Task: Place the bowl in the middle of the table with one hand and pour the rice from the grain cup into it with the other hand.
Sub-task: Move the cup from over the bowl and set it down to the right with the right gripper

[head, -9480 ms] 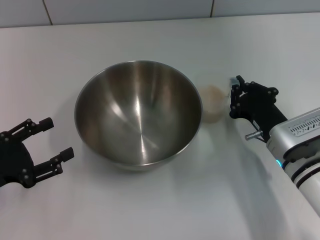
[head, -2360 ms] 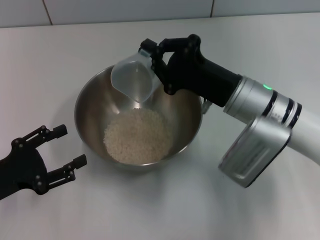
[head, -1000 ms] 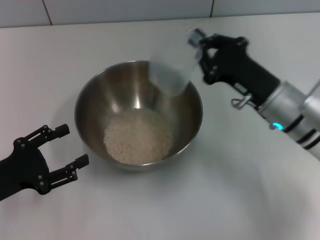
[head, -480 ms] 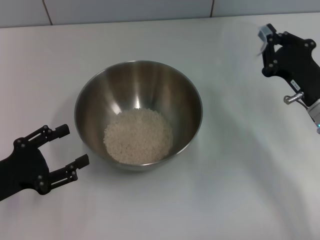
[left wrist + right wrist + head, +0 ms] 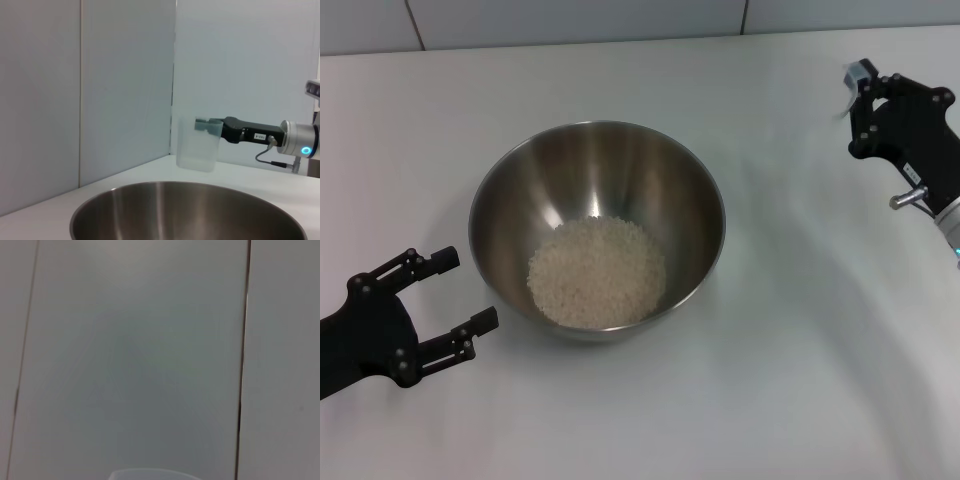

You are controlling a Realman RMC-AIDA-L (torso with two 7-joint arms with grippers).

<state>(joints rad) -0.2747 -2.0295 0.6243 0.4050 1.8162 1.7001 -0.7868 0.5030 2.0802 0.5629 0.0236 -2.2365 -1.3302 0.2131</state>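
Observation:
The steel bowl stands in the middle of the white table, and a mound of rice lies in its bottom. My right gripper is at the far right, well away from the bowl. The left wrist view shows this right gripper shut on the grain cup, which is clear, upright and looks empty, just above the table behind the bowl. The cup's rim shows in the right wrist view. My left gripper rests open at the near left, short of the bowl.
A tiled grey-white wall runs along the table's far edge, and bare tabletop surrounds the bowl on all sides.
My right gripper carried the cup from above the bowl out to the far right and turned it upright. The rice has been poured into the bowl. My left gripper has moved slightly towards the bowl.

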